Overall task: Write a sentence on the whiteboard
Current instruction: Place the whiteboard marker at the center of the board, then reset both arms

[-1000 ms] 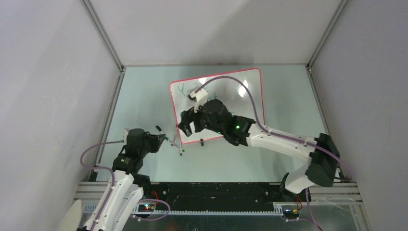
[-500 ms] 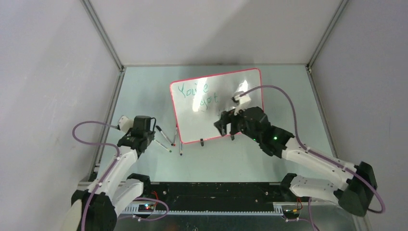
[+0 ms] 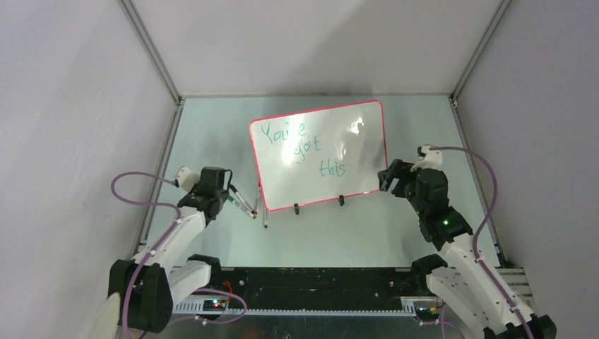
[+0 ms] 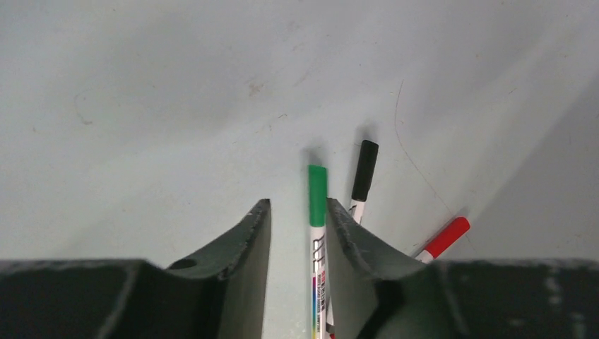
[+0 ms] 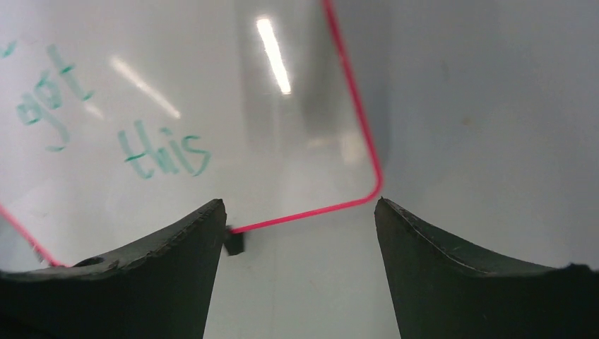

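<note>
The whiteboard (image 3: pixel 353 152) stands tilted mid-table, white with a red-pink rim; its near right corner shows in the right wrist view (image 5: pixel 233 106). The sentence (image 3: pixel 304 148) reads "You're got this" in teal, in three stepped lines; "got" and "this" (image 5: pixel 162 152) show close up. My right gripper (image 3: pixel 390 176) (image 5: pixel 300 205) hangs open and empty just off the board's near right corner. My left gripper (image 3: pixel 227 194) (image 4: pixel 298 206) is low over the table left of the board, jaws apart. A green-capped marker (image 4: pixel 318 205) lies between them against the right finger, with a gap to the left finger.
A black-capped marker (image 4: pixel 364 173) and a red-capped marker (image 4: pixel 445 236) lie on the table just right of the left gripper, by the board's near left corner (image 3: pixel 258 205). Two black clip feet (image 3: pixel 340 200) stick out from the board's near edge. Grey walls enclose the table.
The right arm drew back off the board to its right side, uncovering the whole sentence. The left gripper's jaws parted around the green marker, which now rests on the table.
</note>
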Controlling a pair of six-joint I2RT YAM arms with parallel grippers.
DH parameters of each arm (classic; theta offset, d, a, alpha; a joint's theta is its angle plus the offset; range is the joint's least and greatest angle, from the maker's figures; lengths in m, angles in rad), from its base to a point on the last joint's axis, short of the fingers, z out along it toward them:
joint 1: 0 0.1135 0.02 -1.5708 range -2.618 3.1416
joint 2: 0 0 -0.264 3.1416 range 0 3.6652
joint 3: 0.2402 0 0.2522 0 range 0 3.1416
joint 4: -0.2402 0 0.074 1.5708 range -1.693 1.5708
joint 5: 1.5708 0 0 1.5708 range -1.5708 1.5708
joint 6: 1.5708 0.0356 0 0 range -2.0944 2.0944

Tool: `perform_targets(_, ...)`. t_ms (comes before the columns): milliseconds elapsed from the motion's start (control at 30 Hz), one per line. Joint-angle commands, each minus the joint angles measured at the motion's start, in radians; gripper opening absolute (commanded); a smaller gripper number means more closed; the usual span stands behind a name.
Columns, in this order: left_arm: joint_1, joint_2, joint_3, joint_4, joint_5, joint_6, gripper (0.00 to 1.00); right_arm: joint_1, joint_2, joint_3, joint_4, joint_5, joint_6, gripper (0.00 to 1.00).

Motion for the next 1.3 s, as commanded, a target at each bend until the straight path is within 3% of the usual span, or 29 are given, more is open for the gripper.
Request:
perform_targets(0,-0.003,0.025,-0.002,0.079,-0.006,0.038,0.45,-0.12,-0.071,-0.06,0.03,0.023,0.028,0.81)
perform_targets(167,-0.005,-0.104,-0.084,0.234,-0.013,0.141,0.77,-0.179,-0.087,-0.167,0.177,0.113,-0.104,0.85)
perform_targets(267,-0.007,-0.22,-0.135,0.343,-0.053,0.233,0.97,-0.228,-0.136,-0.265,0.37,0.109,-0.18,0.87)
perform_targets(300,-0.007,-0.271,-0.147,0.364,-0.08,0.306,0.99,-0.252,-0.147,-0.332,0.474,0.074,-0.189,0.88)
perform_targets(333,-0.009,-0.291,-0.158,0.412,-0.098,0.335,0.99,-0.304,-0.168,-0.407,0.54,-0.013,-0.196,0.89)
perform_targets(433,-0.007,-0.343,-0.17,0.522,-0.158,0.464,0.99,-0.42,-0.125,-0.549,0.897,-0.085,-0.246,0.9)
perform_targets(600,-0.006,-0.31,-0.261,0.85,-0.296,0.63,0.99,-0.443,0.194,-0.522,1.099,-0.084,-0.261,0.96)
perform_targets(767,0.005,-0.145,-0.315,1.147,-0.409,0.864,0.99,-0.458,0.51,-0.491,1.351,-0.1,-0.232,0.95)
perform_targets(833,0.019,-0.081,-0.306,1.255,-0.402,0.944,0.99,-0.46,0.623,-0.454,1.386,-0.122,-0.236,0.95)
perform_targets(900,0.048,-0.017,-0.328,1.368,-0.318,1.001,0.99,-0.455,0.627,-0.361,1.254,-0.177,-0.261,0.93)
perform_targets(967,0.071,0.0,-0.299,1.279,-0.246,0.99,0.99,-0.444,0.646,-0.354,1.248,-0.168,-0.27,0.94)
perform_targets(1067,0.103,0.065,-0.307,1.32,-0.111,1.002,0.99,-0.435,0.639,-0.347,1.228,-0.152,-0.274,0.99)
perform_targets(1267,0.124,0.195,-0.281,1.389,0.027,1.028,0.99,-0.322,0.641,-0.367,1.265,0.086,-0.316,1.0)
